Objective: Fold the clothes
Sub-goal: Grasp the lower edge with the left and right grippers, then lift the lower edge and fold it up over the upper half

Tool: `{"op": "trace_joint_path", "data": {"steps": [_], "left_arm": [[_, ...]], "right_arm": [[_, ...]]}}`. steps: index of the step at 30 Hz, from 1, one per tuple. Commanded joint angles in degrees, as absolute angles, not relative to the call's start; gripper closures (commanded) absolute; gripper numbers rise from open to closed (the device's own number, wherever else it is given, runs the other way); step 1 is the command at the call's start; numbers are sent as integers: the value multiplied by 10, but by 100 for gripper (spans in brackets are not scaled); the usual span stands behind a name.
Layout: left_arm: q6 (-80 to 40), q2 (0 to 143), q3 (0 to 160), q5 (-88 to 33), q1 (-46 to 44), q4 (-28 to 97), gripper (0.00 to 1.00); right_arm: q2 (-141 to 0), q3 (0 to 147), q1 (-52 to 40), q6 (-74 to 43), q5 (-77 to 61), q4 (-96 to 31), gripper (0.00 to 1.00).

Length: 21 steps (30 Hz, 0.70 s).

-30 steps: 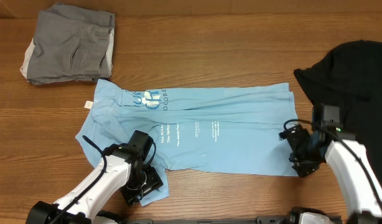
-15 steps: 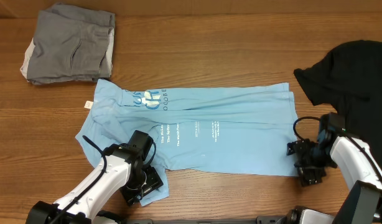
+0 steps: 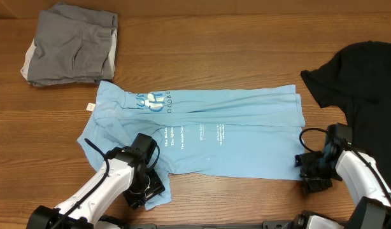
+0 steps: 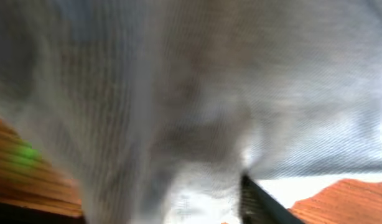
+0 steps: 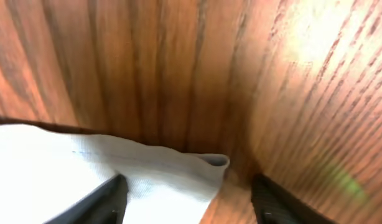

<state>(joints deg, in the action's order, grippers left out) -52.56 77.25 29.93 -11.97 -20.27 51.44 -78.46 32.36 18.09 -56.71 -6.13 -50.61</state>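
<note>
The light blue T-shirt [image 3: 234, 127] is lying stretched sideways on the counter [image 3: 246, 44]. The left gripper [image 3: 146, 187] is sitting at that shirt's near left corner, and cloth is blurring across its camera, so I cannot tell whether its jaws are clenched. The right gripper [image 3: 310, 175] is resting at the shirt's near right corner, jaws released and standing apart, with the hem corner [image 5: 191, 171] lying between the fingers [image 5: 101, 199]. The black T-shirt [image 3: 367, 70] is lying beyond the shirt's right end, and a folded grey garment [image 3: 71, 44] is lying off its far left corner.

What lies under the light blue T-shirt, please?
Only the wooden table shows around the light blue T-shirt; in the right wrist view its corner rests directly on wood. Anything beneath its middle is covered.
</note>
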Motion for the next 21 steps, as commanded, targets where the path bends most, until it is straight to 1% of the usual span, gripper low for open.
{"op": "trace_joint_path", "data": {"steps": [1, 2, 3, 4, 5, 7, 9, 11, 21], "left_arm": [[-514, 779, 282, -113, -206, 495, 66], [-514, 779, 282, -113, -206, 494, 71], [-514, 779, 282, -114, -206, 494, 76], [-514, 779, 282, -115, -206, 495, 89], [-513, 779, 282, -115, -206, 495, 96], [-512, 779, 283, -115, -206, 500, 96], [-512, 779, 284, -115, -206, 509, 96], [-510, 779, 288, -115, -206, 520, 96], [-477, 778, 371, -106, -207, 603, 96]], "right_arm": [[-818, 281, 179, -565, -72, -440, 49], [-818, 281, 179, -569, -73, -441, 53], [-818, 281, 179, -569, -77, -440, 61], [-818, 281, 179, -571, -82, -440, 69], [-818, 281, 179, -573, -87, -439, 75], [-818, 282, 179, -573, -93, -438, 84], [-818, 284, 179, -573, -95, -437, 87], [-818, 289, 179, -573, -95, -438, 96], [-818, 350, 179, -573, -95, -489, 96]]}}
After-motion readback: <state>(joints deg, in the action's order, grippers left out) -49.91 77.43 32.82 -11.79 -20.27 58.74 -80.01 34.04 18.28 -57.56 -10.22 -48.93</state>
